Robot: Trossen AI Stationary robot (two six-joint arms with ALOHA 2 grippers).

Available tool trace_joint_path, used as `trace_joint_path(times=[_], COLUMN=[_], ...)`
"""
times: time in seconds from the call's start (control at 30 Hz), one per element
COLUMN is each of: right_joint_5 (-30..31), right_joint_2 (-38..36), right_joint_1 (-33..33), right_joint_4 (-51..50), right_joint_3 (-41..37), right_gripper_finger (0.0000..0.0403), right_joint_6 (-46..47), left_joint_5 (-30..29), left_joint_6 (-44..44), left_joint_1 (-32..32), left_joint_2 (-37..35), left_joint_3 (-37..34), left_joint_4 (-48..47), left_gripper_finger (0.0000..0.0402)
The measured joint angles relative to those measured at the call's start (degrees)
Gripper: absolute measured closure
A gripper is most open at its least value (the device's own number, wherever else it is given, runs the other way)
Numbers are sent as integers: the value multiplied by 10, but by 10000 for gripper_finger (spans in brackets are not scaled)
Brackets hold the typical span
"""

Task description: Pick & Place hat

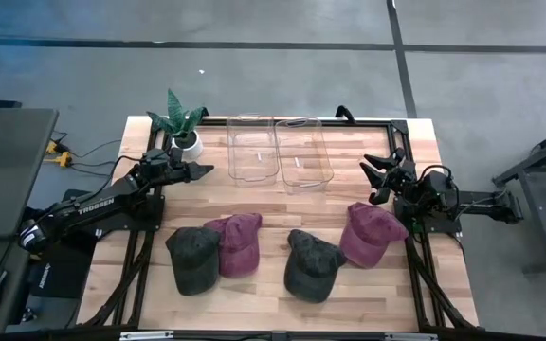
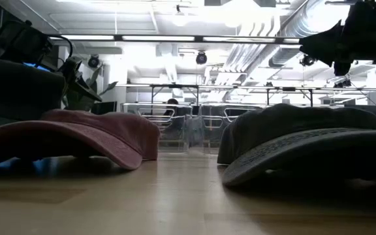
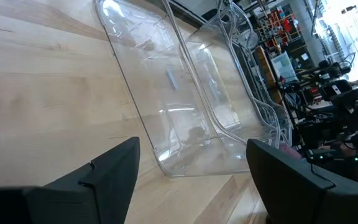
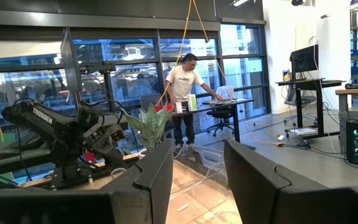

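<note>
The light wooden slatted tabletop (image 1: 254,289) was seen from above w/ four caps in a row along its near half. From left: a dark grey faded cap (image 1: 194,258), then a maroon cloth cap (image 1: 238,242) touching and partly overlapping it. A gap followed, then a second dark grey cap (image 1: 312,264) and a second maroon cap (image 1: 372,234), these two touching at the brims. Each lay flat on the tabletop; none was gripped.

At the far centre two clear plastic rectangular bins stood side by side, touching: the left clear bin (image 1: 251,149) and the right clear bin (image 1: 303,152). A green spiky plant in a small white pot (image 1: 182,126) stood at the far left corner, just beside the left bin.

The left tool (image 1: 197,171) was held over the tabletop near the plant, pointed toward the left bin; its fingers (image 3: 107,174) were spread wide apart w/ nothing between them. The right tool (image 1: 379,174) was held at the right edge, just beyond the far side of the right-hand maroon cap, not touching it; its fingers (image 4: 151,177) were parted approx. halfway, empty.

In the room beyond, a person in a white shirt (image 4: 184,93) was seen standing at a desk.
</note>
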Motion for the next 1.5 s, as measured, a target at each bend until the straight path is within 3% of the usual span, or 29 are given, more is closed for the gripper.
trace_joint_path(times=[1.03,1.2,1.5], right_joint_5=[0,0,0], right_joint_2=[0,0,0], right_joint_1=[0,0,0], right_joint_4=[0,0,0], right_joint_3=[0,0,0], right_gripper_finger=[263,263,263], right_joint_6=[0,0,0], left_joint_5=[2,26,144], left_joint_6=[0,-43,-57], left_joint_1=[0,0,0], left_joint_2=[0,0,0], left_joint_3=[0,10,82], left_joint_4=[16,0,-1], left_gripper_finger=[115,115,115])
